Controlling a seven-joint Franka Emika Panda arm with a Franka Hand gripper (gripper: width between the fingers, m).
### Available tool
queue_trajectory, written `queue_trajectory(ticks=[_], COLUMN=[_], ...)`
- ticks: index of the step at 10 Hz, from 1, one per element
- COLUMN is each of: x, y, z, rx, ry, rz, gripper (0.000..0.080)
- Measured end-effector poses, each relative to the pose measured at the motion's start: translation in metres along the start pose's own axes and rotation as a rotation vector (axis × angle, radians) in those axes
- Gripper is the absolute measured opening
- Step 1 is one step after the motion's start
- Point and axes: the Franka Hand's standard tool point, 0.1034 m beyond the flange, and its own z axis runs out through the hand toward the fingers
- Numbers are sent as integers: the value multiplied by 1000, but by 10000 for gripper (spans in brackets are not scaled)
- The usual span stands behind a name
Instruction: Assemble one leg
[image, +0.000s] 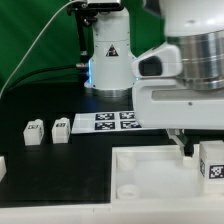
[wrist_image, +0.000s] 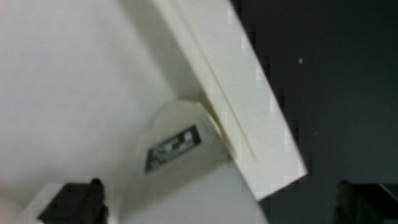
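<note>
White plastic leg (image: 211, 164) with a square marker stands on the big white panel (image: 150, 178), at the exterior view's right. Just beside it hangs the gripper (image: 187, 148); its fingers are apart. At least three more legs (image: 47, 130) sit on the dark desk (image: 40, 175).

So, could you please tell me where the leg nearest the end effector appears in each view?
Exterior view: the leg stands on the white panel at the exterior view's right edge, marker facing the camera.
Wrist view: the same leg lies against the panel's raised rim, ahead of the open end effector.
Shared landmark: the white panel with its raised rim.
</note>
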Motion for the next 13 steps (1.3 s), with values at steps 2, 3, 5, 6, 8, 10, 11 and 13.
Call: queue_trajectory(ticks=[2, 3, 5, 6, 8, 10, 11, 13], x=[1, 0, 1, 2, 4, 5, 5, 2], y=[1, 0, 2, 3, 6, 10, 12, 10], z=[1, 1, 1, 1, 0, 0, 0, 1], rx=[4, 4, 3, 2, 6, 51, 70, 101], ry=[0, -1, 1, 2, 1, -25, -41, -65], rz=[-159, -120, -90, -1, 208, 586, 743, 1040], gripper=[649, 527, 390, 308, 308, 308, 308, 308])
